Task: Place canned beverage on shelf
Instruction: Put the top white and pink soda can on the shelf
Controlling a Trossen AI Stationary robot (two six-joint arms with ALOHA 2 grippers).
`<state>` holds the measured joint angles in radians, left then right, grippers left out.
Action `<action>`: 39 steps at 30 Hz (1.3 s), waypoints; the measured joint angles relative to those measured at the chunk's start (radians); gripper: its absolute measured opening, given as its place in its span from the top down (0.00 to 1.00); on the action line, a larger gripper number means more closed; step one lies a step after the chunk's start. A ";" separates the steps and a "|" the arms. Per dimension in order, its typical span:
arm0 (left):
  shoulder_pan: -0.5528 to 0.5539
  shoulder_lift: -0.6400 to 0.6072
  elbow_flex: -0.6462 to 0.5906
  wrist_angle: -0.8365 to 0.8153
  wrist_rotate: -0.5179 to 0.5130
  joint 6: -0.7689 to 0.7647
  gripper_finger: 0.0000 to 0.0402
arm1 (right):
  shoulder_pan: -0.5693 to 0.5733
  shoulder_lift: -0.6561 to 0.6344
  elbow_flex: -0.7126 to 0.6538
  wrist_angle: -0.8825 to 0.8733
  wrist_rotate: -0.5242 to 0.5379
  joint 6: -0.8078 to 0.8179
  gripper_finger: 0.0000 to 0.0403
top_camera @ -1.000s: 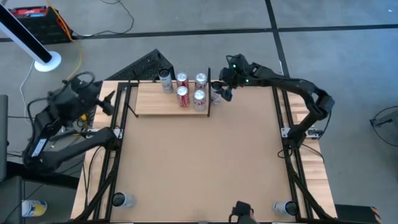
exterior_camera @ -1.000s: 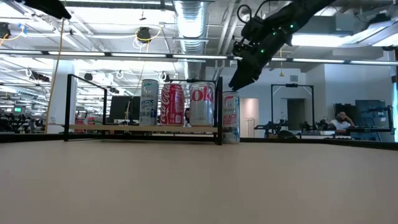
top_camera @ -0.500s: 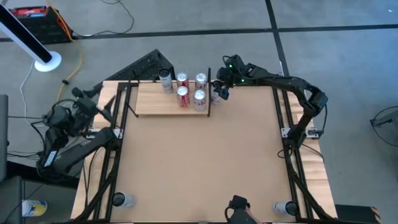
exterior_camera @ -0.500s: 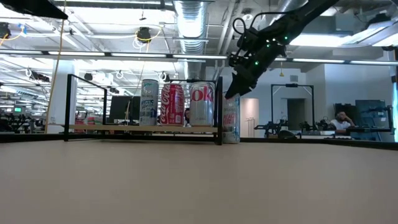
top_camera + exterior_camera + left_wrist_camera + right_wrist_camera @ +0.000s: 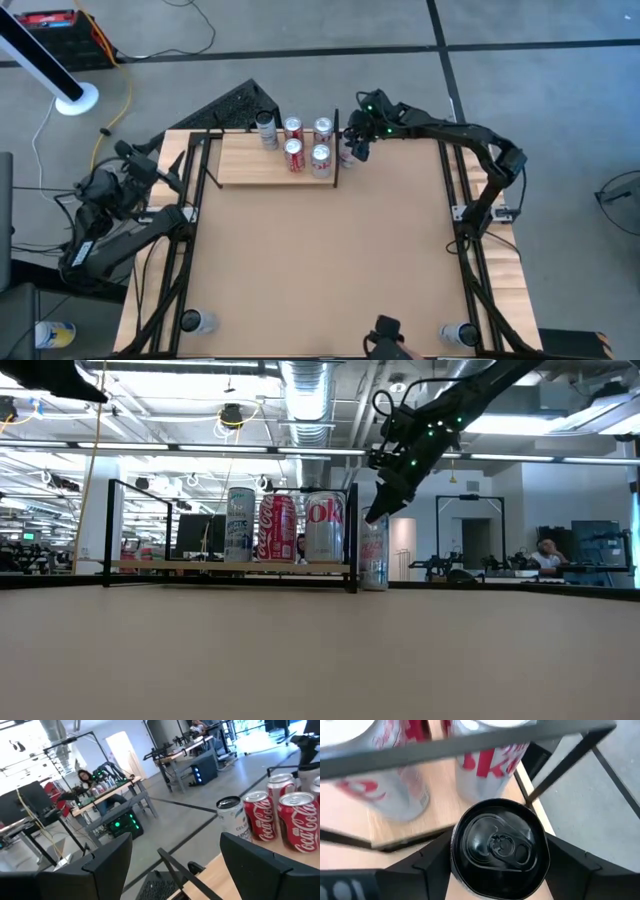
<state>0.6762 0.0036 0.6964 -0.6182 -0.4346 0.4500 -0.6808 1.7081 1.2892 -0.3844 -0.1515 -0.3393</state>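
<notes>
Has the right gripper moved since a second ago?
Yes. The right gripper has come down and in toward the shelf's black end post; its fingers now straddle the top of the can on the table beside the shelf.

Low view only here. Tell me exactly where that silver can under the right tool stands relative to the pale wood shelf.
Observer: In the low view, the silver can stands on the tan tabletop, just outside the pale wood shelf's black end piece.
Operator: Count the shelf's cans.
Observer: Five cans, in two rows.
Operator: Report the left tool.
Observer: The left tool sits open, off the table's left edge.
</notes>
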 joint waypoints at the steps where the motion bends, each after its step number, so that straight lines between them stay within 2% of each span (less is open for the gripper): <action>1: 0.000 0.000 0.000 -0.001 -0.001 0.000 0.28 | 0.000 -0.008 0.000 -0.017 0.012 -0.002 0.31; 8: -0.002 0.000 0.000 -0.004 0.004 -0.008 0.28 | 0.045 -0.157 -0.002 -0.062 0.228 -0.010 0.31; 13: -0.004 0.000 0.000 -0.004 0.004 -0.009 0.28 | 0.145 -0.296 -0.002 -0.033 0.407 -0.036 0.31; 16: -0.004 0.000 0.000 -0.004 0.004 -0.016 0.28 | 0.226 -0.362 -0.002 0.064 0.483 -0.079 0.31; 21: -0.005 0.000 0.000 -0.005 0.009 -0.018 0.28 | 0.360 -0.384 0.000 0.315 0.482 -0.143 0.31; 24: -0.005 0.000 0.000 -0.009 0.009 -0.019 0.28 | 0.435 -0.355 0.000 0.440 0.457 -0.165 0.31; 27: -0.005 0.000 0.000 -0.015 0.009 -0.020 0.28 | 0.487 -0.295 0.004 0.561 0.372 -0.160 0.31; 30: -0.005 0.000 0.000 -0.016 0.009 -0.021 0.28 | 0.517 -0.200 0.068 0.572 0.321 -0.117 0.31; 33: -0.005 0.000 0.000 -0.016 0.009 -0.021 0.28 | 0.527 -0.064 0.193 0.535 0.281 -0.083 0.31; 39: -0.006 0.000 0.000 -0.019 0.009 -0.021 0.28 | 0.499 0.253 0.580 0.300 0.208 -0.077 0.31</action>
<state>0.6704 0.0036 0.6968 -0.6375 -0.4255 0.4294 -0.1822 1.9614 1.8694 -0.0847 0.0568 -0.4160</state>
